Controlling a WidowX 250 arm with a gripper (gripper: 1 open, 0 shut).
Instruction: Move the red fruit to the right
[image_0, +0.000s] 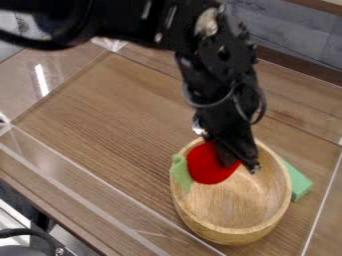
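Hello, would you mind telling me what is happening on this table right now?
A single black robot arm is carrying the red fruit in its claw, which is shut on it. The fruit hangs over the far left rim of the wooden bowl, partly inside its outline. A flat green piece lies beside the bowl on the right. Everything sits on a wooden tabletop with clear walls around it.
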